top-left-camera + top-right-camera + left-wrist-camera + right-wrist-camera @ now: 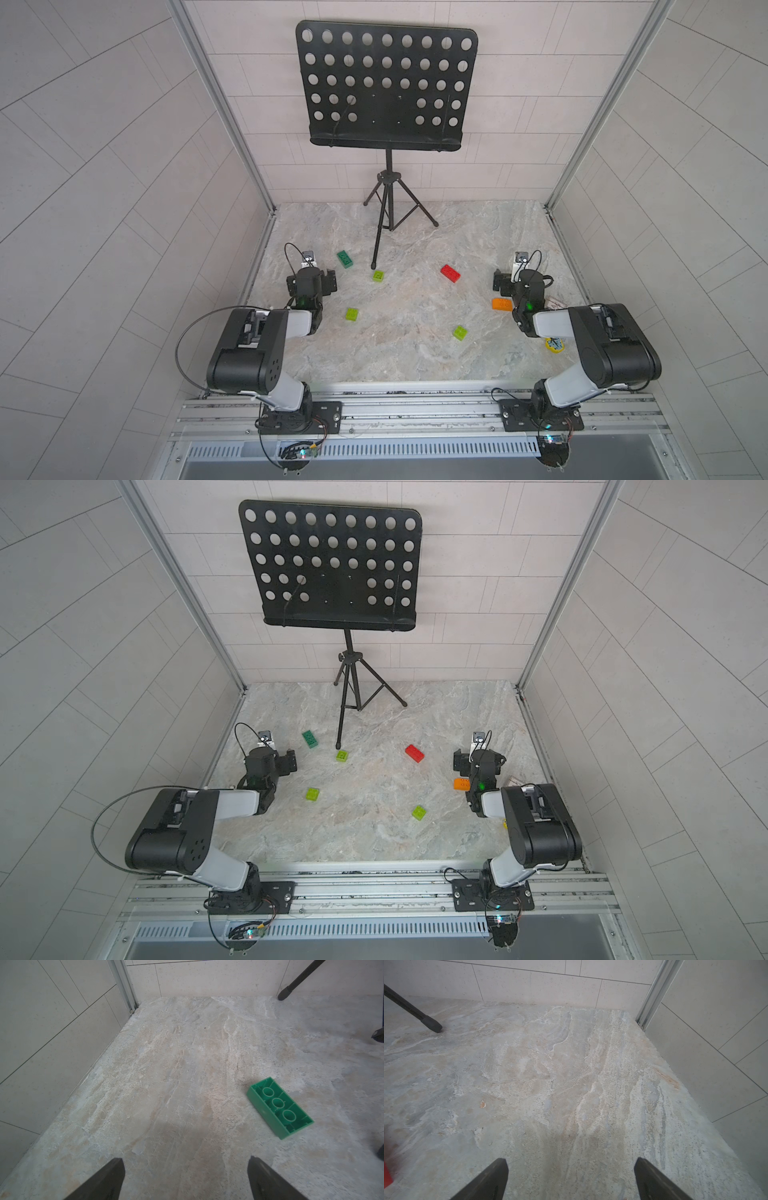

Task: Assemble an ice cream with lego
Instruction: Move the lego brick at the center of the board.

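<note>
The lego lies as loose, separate pieces on the marble table [399,365]; no ice cream shows in any view. A dark green rectangle [345,259] [279,1106] rests hollow side up, ahead of my left gripper [186,1162] and off to one side. Three lime-green squares [378,276] [352,314] [460,333] are spread over the middle. A red rectangle [450,274] lies right of centre. The orange piece [500,304] is partly hidden by my right arm. Both my left gripper and my right gripper [571,1162] are open over bare table, holding nothing.
A black music stand [386,83] rises at the back; one tripod foot [373,266] lands between the dark green and lime bricks. A yellow round object [555,345] and a white card [556,302] lie by the right arm. Tiled walls close three sides.
</note>
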You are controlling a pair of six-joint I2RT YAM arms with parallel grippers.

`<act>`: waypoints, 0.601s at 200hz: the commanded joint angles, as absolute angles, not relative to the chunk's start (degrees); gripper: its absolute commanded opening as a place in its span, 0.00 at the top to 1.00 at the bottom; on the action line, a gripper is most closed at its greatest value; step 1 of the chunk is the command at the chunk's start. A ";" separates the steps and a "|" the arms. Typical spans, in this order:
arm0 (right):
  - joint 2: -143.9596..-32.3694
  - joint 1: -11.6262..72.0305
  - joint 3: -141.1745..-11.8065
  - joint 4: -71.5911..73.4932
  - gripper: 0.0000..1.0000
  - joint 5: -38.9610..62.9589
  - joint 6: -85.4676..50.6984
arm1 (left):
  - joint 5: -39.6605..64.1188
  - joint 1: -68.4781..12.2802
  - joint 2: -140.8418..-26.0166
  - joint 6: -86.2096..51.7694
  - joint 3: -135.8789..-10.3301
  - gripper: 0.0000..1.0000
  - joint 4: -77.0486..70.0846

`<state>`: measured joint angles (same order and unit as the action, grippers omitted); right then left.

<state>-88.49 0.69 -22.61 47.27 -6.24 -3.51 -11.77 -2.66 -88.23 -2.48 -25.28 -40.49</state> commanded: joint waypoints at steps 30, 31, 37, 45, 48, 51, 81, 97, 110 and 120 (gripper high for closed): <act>-88.07 0.51 -23.12 47.03 0.00 -5.99 -4.16 | -12.03 -2.85 -87.86 -1.68 -25.81 0.00 -41.35; -88.07 0.47 -23.12 47.07 0.00 -6.03 -4.14 | -12.04 -2.83 -87.83 -1.67 -25.78 0.00 -41.37; -88.07 0.52 -23.11 47.02 0.00 -6.05 -4.15 | -11.98 -2.84 -87.89 -1.70 -25.75 0.00 -41.48; -88.11 0.52 -23.12 47.03 0.00 -6.06 -4.08 | -12.00 -2.92 -87.84 -1.73 -25.75 0.00 -41.48; -88.09 0.53 -23.06 47.09 0.00 -6.06 -4.12 | -11.99 -2.90 -87.81 -1.69 -25.75 0.00 -41.48; -88.08 0.48 -23.10 47.04 0.00 -6.06 -4.09 | -11.97 -2.82 -87.87 -1.72 -25.75 0.00 -41.48; -88.07 0.48 -23.13 47.02 0.00 -6.01 -4.13 | -11.99 -2.81 -87.84 -1.71 -25.75 0.00 -41.48; -88.08 0.52 -23.11 47.03 0.00 -6.03 -4.11 | -12.01 -2.87 -87.89 -1.68 -25.75 0.00 -41.48; -88.07 0.52 -23.06 47.06 0.00 -6.02 -4.12 | -11.96 -2.79 -87.86 -1.68 -25.75 0.00 -41.48; -88.11 0.48 -23.10 47.03 0.00 -5.99 -4.12 | -12.04 -2.83 -87.89 -1.74 -25.75 0.00 -41.48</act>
